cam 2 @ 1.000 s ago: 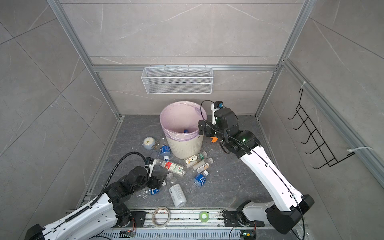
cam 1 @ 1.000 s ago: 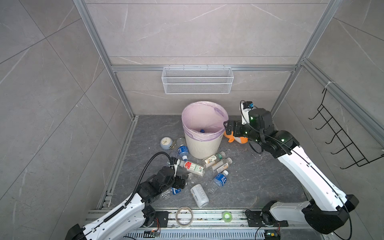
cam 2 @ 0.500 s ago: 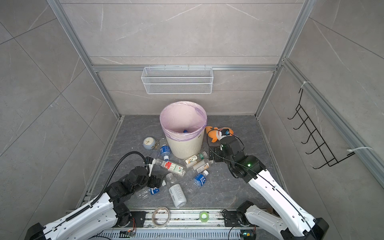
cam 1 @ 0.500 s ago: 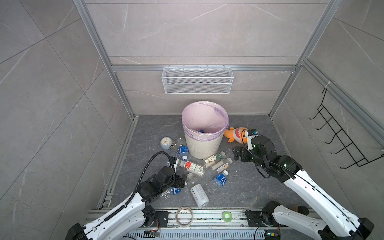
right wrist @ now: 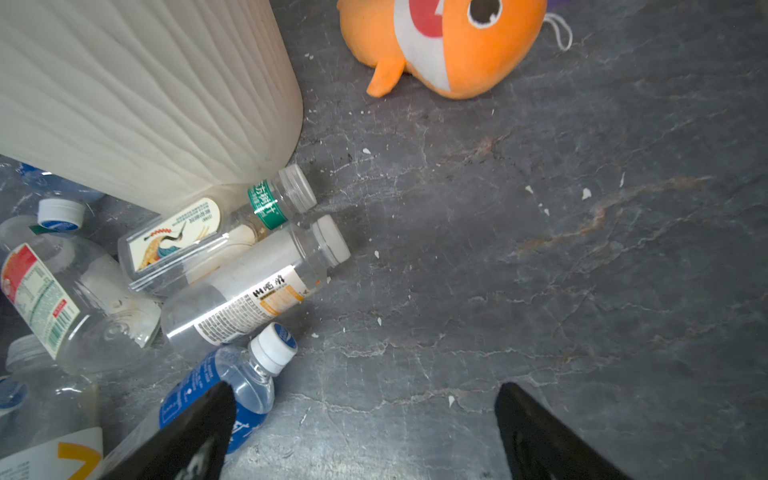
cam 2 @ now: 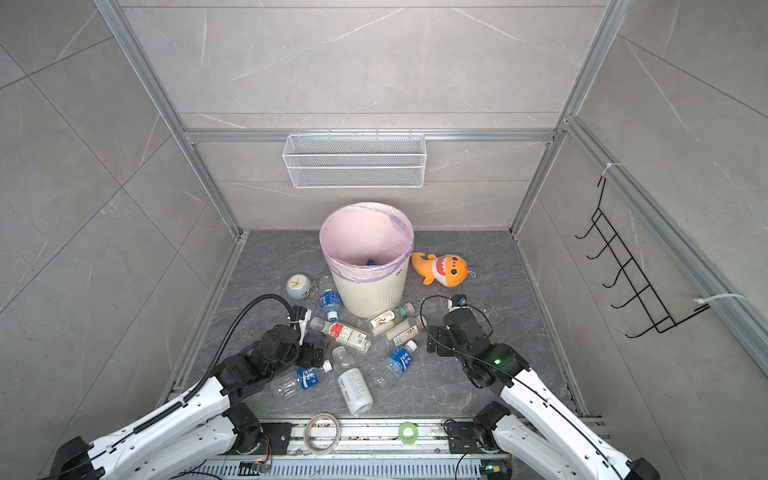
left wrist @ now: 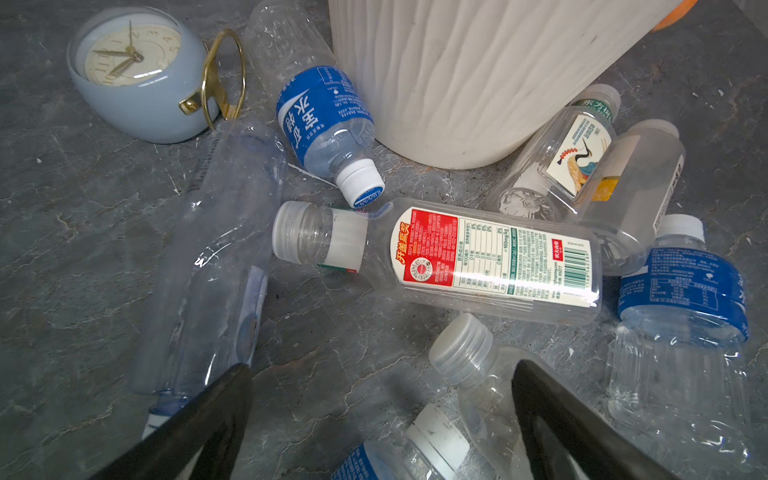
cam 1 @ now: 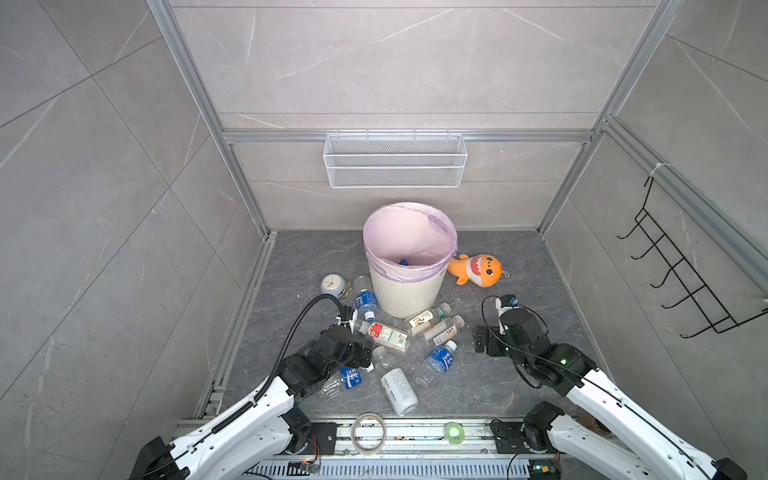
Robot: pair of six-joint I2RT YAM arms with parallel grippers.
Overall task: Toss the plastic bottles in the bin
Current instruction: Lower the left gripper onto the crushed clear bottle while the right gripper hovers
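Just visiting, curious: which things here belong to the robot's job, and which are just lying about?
Belong to the job: the plastic bottles, the bin.
Just lying about: the clock, the plush shark, the wire basket, the green tape roll.

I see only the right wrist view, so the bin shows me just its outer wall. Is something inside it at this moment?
Observer: Yes. In both top views something small and blue shows deep inside the bin. It is too small to name.
Operator: And where does the left gripper stand?
Observer: The left gripper is open and empty, low over the floor, close to the red-labelled bottle.
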